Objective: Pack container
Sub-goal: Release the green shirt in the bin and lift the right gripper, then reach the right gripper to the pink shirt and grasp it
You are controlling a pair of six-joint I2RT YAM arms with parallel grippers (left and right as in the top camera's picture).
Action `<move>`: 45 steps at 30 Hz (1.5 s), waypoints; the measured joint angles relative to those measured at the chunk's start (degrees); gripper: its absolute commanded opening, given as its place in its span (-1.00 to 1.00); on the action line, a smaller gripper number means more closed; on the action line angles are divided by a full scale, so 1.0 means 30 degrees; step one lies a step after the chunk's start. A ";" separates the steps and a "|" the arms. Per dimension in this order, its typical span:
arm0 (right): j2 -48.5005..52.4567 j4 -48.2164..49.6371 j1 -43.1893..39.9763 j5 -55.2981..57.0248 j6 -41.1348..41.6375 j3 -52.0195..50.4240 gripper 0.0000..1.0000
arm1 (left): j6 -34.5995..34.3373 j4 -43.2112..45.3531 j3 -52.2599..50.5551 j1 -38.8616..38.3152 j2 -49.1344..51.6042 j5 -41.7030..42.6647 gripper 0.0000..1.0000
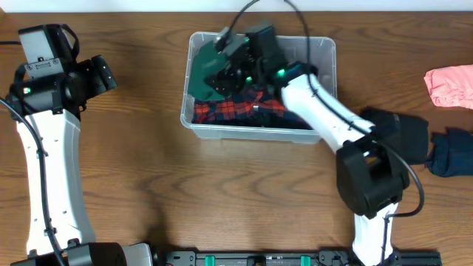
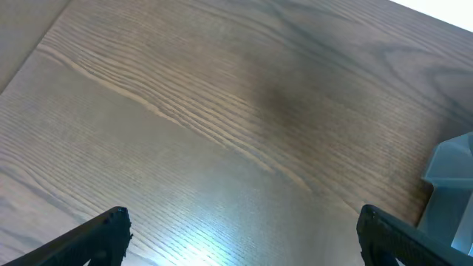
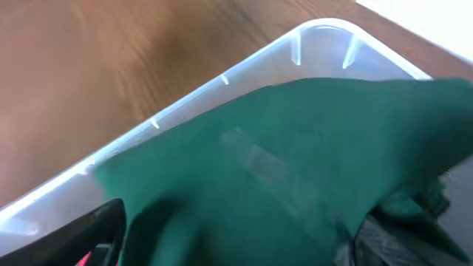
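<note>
Green cloth (image 3: 281,162) fills the right wrist view, bunched against the far left corner of the container (image 3: 222,77). The right hand (image 3: 240,240) is down inside that container. Its two fingers (image 3: 96,229) are spread wide with the green cloth bulging between them, and no grip on it shows. The right arm rises from the near right edge of the bench (image 1: 222,192) and slants far and left, elbow bent, over the container's near wall.

The left arm stands at the left side, upright from the near edge and bent at the top. Its left hand (image 2: 240,233) points right and hangs over bare wood. Its fingers are wide apart and nothing is between them.

There are two arms and one container, which sits at the far middle of the bench. Two cloths lie in it, the green one and a red plaid cloth (image 1: 236,111) nearer. Three more lie toward the right edge, a pink cloth (image 1: 451,85), a black cloth and a dark blue cloth (image 1: 451,151).
</note>
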 measured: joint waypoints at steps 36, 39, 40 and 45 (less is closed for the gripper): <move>-0.4699 -0.8466 -0.2484 0.5311 0.1319 0.4371 0.99 | 0.0000 -0.0007 0.0000 0.0000 0.0000 0.0007 0.96; -0.5078 -1.0302 -0.4488 0.5238 0.2718 0.4379 0.98 | 0.0000 0.0000 0.0000 0.0000 0.0000 0.0007 0.95; -0.5071 -1.0899 -0.5457 0.5268 0.3359 0.4371 0.98 | 0.0000 0.0000 0.0000 0.0000 0.0000 0.0007 0.96; -0.4998 -1.2611 -1.0076 0.5166 0.6273 0.4065 0.98 | 0.0000 0.0000 0.0000 0.0000 0.0000 0.0000 0.96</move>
